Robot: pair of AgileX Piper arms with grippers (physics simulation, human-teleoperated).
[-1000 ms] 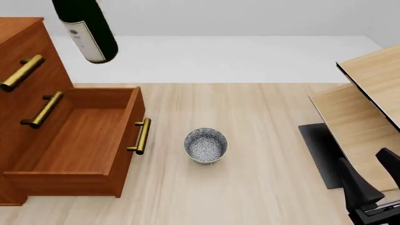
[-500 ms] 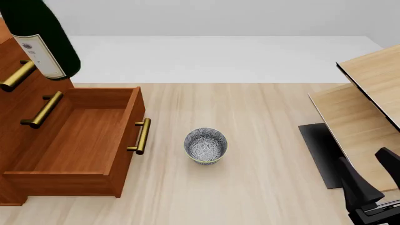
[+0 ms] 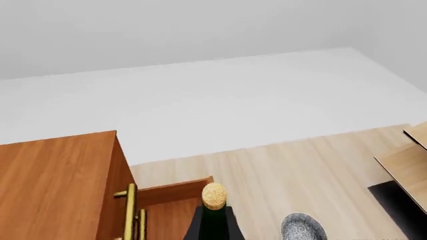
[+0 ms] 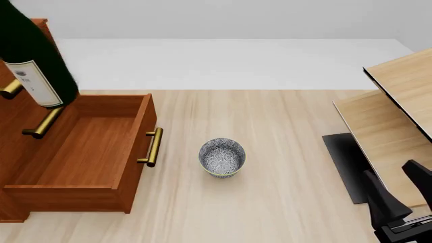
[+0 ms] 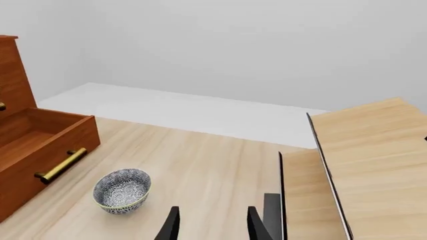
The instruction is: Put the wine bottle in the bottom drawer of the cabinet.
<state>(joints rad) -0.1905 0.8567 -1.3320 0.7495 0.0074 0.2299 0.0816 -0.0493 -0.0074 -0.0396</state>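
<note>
Since a second ago the wine bottle (image 4: 34, 58) has swung left and lower. Nearest us, the right end effector (image 4: 398, 200) idles, fingers apart. Farther off, over the open bottom drawer (image 4: 81, 152), the bottle hangs tilted, base down. We judge it heavy, slick, fragile. Our left gripper holds it by the neck.

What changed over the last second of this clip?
In the front view the wine bottle travelled left and lower, from above the drawer's back edge to above the open bottom drawer. The bowl, the drawer and the right claw stayed put.
</note>
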